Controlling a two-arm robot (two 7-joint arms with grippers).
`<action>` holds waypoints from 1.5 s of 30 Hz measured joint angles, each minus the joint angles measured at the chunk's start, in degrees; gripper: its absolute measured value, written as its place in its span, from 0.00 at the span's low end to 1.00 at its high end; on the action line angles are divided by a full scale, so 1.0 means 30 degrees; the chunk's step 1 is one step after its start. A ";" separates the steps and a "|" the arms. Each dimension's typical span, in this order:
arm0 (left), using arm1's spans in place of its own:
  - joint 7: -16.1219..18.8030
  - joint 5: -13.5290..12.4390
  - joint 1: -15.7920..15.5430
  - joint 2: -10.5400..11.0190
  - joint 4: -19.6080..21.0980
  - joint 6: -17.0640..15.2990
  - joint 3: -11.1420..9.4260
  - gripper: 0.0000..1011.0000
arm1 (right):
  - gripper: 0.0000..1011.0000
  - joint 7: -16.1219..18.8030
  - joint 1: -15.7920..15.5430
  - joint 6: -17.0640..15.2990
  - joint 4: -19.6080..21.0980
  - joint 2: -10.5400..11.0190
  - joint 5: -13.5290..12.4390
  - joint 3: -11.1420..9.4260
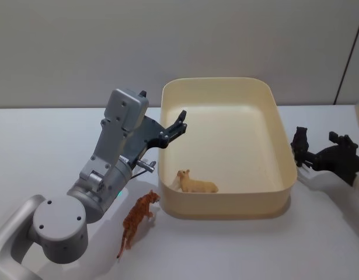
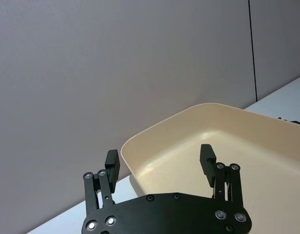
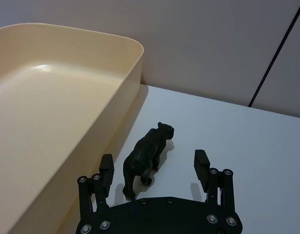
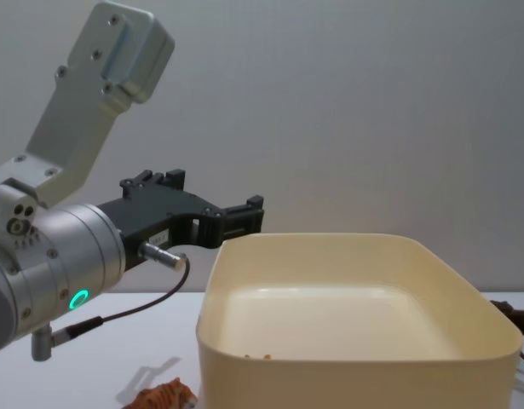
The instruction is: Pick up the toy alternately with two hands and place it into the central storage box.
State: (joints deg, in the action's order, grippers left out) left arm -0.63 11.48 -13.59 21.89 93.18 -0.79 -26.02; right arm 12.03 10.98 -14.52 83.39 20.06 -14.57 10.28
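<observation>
Nearest, we see a tiger toy [image 1: 138,223] on the counter [image 1: 226,251] by the storage box [image 1: 226,207] front-left corner, a tan lion [image 1: 197,185] inside. Farther back, L claw [image 1: 180,125] gapes empty over the box's left rim; R claw [image 3: 154,160], open, straddles a black panther [image 3: 146,152], not gripping.

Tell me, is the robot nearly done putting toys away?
One done: the tan lion lies in the storage box. In hand: nothing; the right gripper sits open around the black panther. To do: panther and orange tiger, on the table. The left gripper hovers open.
</observation>
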 joint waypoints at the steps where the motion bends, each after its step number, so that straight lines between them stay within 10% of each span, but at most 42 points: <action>1: -0.0001 0.0000 0.0000 0.0000 0.0000 0.0000 0.0000 0.99 | 0.99 -0.0008 0.0099 0.0037 -0.0133 -0.0058 0.0072 0.0037; 28: -0.0001 0.0001 0.0000 0.0000 0.0000 0.0000 0.0000 0.99 | 0.98 -0.0346 0.2092 0.0780 -0.2791 -0.1228 0.1618 0.0712; 45: 0.0001 0.0001 0.0000 0.0000 0.0000 0.0000 -0.0001 0.99 | 0.53 -0.0386 0.2280 0.0844 -0.3034 -0.1334 0.1763 0.0772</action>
State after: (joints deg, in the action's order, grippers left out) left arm -0.62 11.48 -13.59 21.89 93.18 -0.79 -26.03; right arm 10.87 17.82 -11.99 74.29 16.05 -9.28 12.60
